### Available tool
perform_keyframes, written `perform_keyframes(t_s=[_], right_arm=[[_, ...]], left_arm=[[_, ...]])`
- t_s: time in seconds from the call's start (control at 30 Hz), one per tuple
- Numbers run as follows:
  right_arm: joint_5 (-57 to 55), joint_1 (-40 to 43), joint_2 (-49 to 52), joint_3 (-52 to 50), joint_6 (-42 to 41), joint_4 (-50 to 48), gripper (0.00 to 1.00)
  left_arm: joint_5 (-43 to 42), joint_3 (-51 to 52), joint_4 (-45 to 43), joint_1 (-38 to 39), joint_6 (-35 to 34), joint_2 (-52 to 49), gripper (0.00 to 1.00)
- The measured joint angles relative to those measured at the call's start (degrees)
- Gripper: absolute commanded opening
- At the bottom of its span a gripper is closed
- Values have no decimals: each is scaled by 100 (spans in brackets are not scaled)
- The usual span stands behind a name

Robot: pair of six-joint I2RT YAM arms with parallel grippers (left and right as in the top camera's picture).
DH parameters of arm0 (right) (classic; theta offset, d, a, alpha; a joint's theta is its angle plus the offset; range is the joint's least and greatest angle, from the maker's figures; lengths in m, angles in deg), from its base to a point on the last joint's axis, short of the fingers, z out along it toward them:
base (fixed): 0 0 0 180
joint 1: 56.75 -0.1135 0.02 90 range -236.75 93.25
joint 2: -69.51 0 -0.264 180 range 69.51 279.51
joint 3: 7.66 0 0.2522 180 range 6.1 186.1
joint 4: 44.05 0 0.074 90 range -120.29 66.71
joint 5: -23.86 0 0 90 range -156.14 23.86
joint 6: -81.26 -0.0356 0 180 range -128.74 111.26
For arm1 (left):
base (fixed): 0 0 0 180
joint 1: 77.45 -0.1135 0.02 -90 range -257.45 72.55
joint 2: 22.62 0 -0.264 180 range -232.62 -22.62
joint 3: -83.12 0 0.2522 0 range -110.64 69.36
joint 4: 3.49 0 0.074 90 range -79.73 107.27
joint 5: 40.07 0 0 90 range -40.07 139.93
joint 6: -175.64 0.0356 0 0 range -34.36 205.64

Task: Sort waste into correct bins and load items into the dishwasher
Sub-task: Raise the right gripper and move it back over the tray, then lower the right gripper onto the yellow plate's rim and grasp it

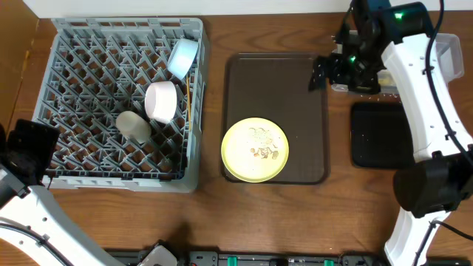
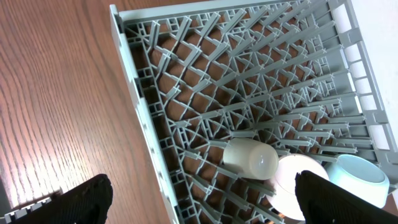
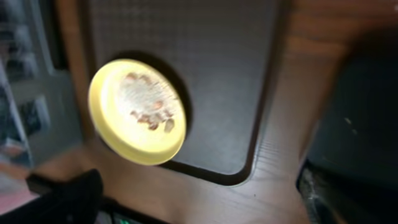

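Left gripper is being held wide open with nothing between its fingers, hovering over the left wall of the grey dish rack; inside the rack, 3 vessels are being shown lying on their sides among the pegs: the pale cup, the white bowl just beside it, and the light blue bowl toward the far right corner; the chopsticks are being seen only as thin lines along the right wall. To the right, the yellow-green plate is being borne by the brown serving tray at its near-left corner, with beige crumbs scattered over the plate's middle. The plate is being judged stiff, light and smooth, so some slipping is being expected; because it is lying flat, hold is best being taken at the thin rim, where its edge appears to be overlapping the tray's raised border and room for a finger may be being left beneath; a level carry is being advised, since the loose crumbs would be spilling at any tilt. Further right, the right gripper is being held open and empty above the serving tray's far right edge; the black tray and the clear tub are being seen beyond it, well apart from the plate.
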Motion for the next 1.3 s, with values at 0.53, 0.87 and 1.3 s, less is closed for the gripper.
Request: perform_keyframes(t_s=[0.53, 0.87, 1.3], right_arm=[[-765, -1838, -9, -2227, -225, -2522, 27], [-990, -1941, -9, -3436, -623, -3888, 28], [-1217, -1937, -9, -3823, -662, -4284, 29]], left_arm=[[0, 0, -4, 0, 0, 0, 95], [0, 0, 0, 0, 0, 0, 95], [0, 0, 0, 0, 0, 0, 95]])
